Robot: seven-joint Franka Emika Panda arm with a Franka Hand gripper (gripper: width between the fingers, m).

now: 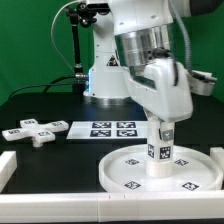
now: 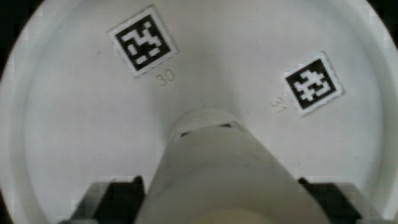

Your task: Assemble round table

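Observation:
The large white rimmed round disc lies flat on the black table at the front, with square tags on its face; it also fills the wrist view. The short white tagged cylinder leg stands upright on the disc's middle. My gripper comes straight down over the leg and is shut on its upper part. In the wrist view the leg runs between my two black fingers, which press on its two sides. The cross-shaped base piece lies apart at the exterior view's left.
The marker board lies flat behind the disc, next to the cross-shaped base. A white wall stands at the front left edge of the table. The arm's base and a black stand rise at the back.

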